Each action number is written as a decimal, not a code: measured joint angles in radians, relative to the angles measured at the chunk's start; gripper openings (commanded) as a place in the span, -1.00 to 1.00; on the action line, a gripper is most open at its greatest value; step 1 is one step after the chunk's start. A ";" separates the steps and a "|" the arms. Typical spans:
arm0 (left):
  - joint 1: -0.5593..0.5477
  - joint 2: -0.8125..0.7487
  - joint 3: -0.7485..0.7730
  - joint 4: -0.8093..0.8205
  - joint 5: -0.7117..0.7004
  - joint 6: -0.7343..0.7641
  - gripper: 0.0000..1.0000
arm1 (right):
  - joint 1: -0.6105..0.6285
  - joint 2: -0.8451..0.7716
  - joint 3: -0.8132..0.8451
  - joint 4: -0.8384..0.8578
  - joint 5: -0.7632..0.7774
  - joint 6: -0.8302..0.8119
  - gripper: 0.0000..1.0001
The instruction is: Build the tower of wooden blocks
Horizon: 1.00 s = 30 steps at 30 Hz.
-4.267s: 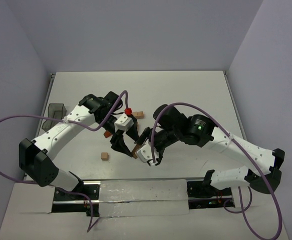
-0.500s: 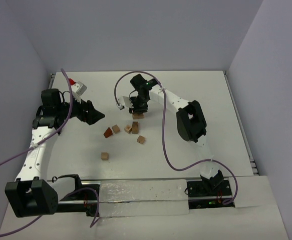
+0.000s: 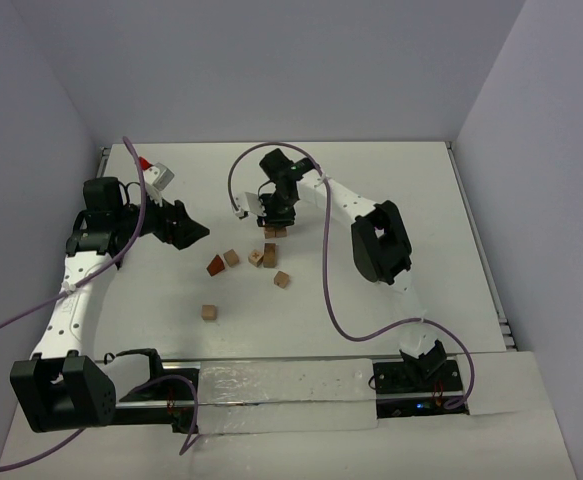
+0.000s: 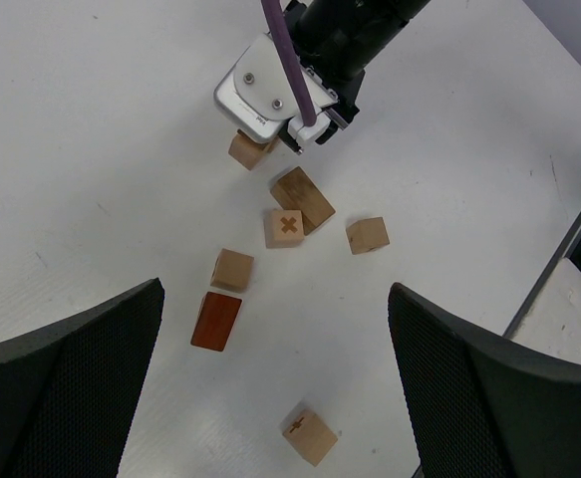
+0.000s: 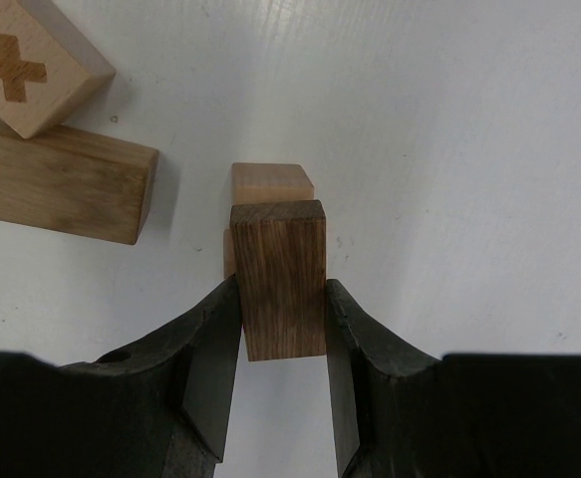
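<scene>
Toward the far middle of the table (image 3: 401,190), the right gripper (image 5: 280,297) is clamped on a dark brown block (image 5: 282,261), held flat just over two tan cubes (image 5: 270,182), perhaps touching them. Loose cubes (image 4: 233,269) and the reddish wedge (image 4: 216,321) lie nearer, leftward. At far left, the left gripper (image 3: 191,230) hangs wide open, holding nothing.

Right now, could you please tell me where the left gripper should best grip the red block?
Probably across its two long sides, from straight above. The red block lies on the table with both long sides free; a cube sits close to one short end. The left gripper is open.
</scene>
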 measured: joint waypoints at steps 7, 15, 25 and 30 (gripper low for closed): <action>0.000 0.000 0.000 0.000 -0.014 -0.001 0.99 | 0.000 0.017 0.017 0.005 0.003 0.011 -0.60; 0.000 0.000 0.000 0.001 -0.018 -0.001 0.99 | 0.000 0.022 0.027 0.005 0.004 0.014 -0.52; 0.000 0.000 0.000 0.009 -0.019 -0.001 0.99 | 0.000 0.022 0.027 0.005 0.013 0.014 -0.52; 0.000 0.000 0.000 0.012 -0.019 -0.001 0.99 | 0.000 0.022 0.027 0.003 0.016 0.018 -0.53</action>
